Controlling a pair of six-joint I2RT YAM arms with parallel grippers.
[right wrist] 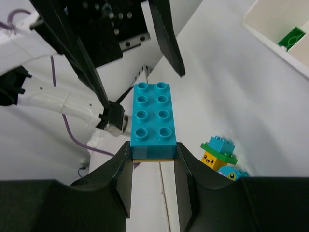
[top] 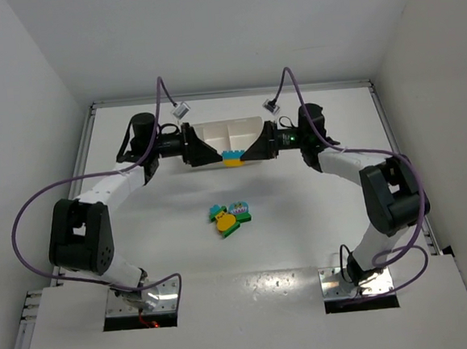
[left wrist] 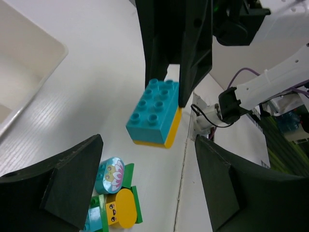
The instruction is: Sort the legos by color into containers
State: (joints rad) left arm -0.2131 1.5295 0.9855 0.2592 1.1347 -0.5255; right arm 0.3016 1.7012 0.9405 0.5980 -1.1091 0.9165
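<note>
My right gripper (top: 246, 154) is shut on a cyan-blue lego stacked on a yellow one (top: 232, 157), held above the table just in front of the white tray (top: 214, 131). In the right wrist view its fingers (right wrist: 123, 169) clamp the stack (right wrist: 153, 116) at the near end. My left gripper (top: 214, 156) faces it from the left, open and empty, its fingers apart from the stack (left wrist: 154, 113). A pile of green, cyan and yellow legos (top: 230, 217) lies mid-table. It also shows in the left wrist view (left wrist: 113, 193). One green lego (right wrist: 291, 38) lies in the tray.
The tray's rim shows in the left wrist view (left wrist: 29, 63) and in the right wrist view (right wrist: 270, 34). The pile sits below and beside the held stack (right wrist: 219, 152). Purple cables loop beside both arms. White walls close in the table.
</note>
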